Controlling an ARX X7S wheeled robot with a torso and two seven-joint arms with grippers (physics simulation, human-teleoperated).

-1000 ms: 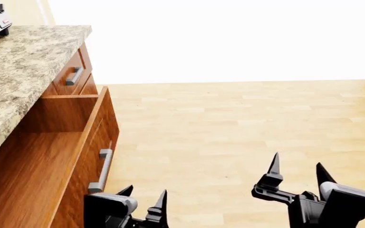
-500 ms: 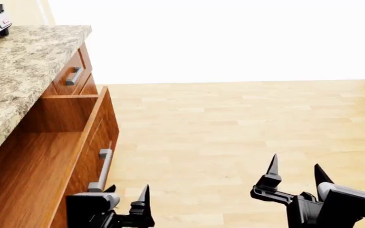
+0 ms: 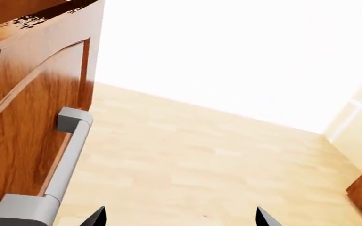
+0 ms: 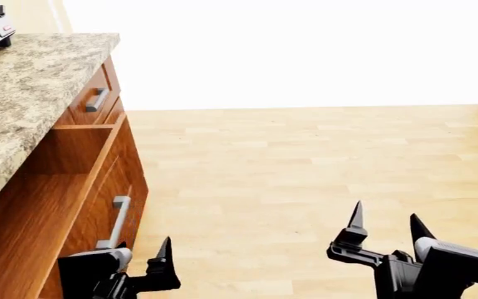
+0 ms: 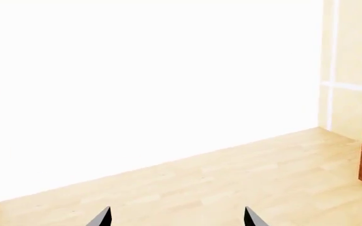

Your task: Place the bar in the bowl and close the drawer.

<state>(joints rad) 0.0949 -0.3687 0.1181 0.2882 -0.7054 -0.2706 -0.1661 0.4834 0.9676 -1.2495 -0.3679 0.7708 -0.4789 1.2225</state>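
The left claw (image 4: 144, 265), spread wide and empty, is pressing beside the drawer (image 4: 98, 205) handle (image 4: 112, 223); keep pushing squarely against the front.

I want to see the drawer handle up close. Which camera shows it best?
The left wrist view: the drawer's handle fills the near side, big and clear. The head view shows it smaller; the right wrist view misses it.

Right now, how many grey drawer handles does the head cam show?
2. One on the open drawer front just above the left pincer; one on the shut drawer under the countertop. Others may be out of frame.
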